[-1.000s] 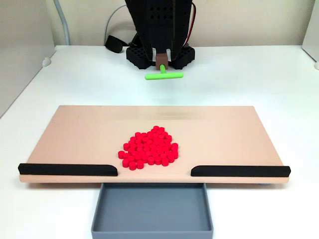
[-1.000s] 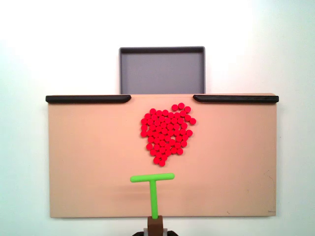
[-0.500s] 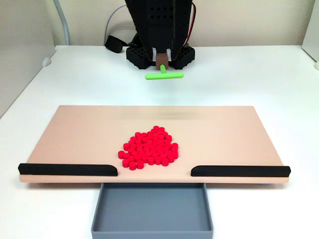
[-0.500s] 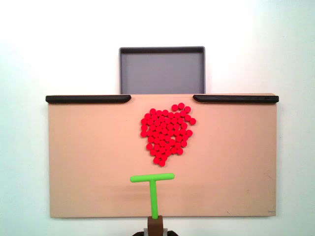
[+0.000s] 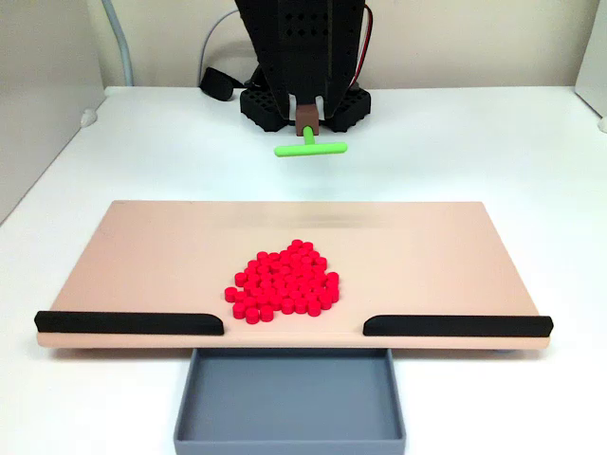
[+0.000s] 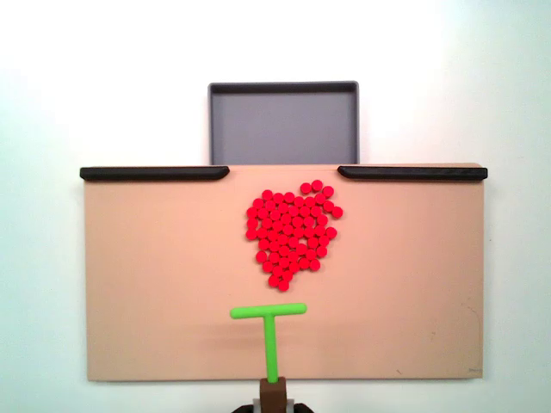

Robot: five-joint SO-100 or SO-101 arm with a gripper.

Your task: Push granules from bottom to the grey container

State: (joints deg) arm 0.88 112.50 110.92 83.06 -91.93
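Gap to tray: the two black strips leave an open passage between them, directly facing the grey container.
In the way: the granules sit heaped on the tan board just short of that gap.
Behind the heap: bare board between the granules and the green T-shaped pusher.
Sides: open board left and right of the heap.

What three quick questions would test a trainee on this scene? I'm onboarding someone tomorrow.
1. True or false: the tray already holds granules.
2. What colour is the pusher?
3. In the view from above, the granules lie: A) between pusher and tray, B) beside the left strip, C) off the board.

Key: 1 false; 2 green; 3 A.
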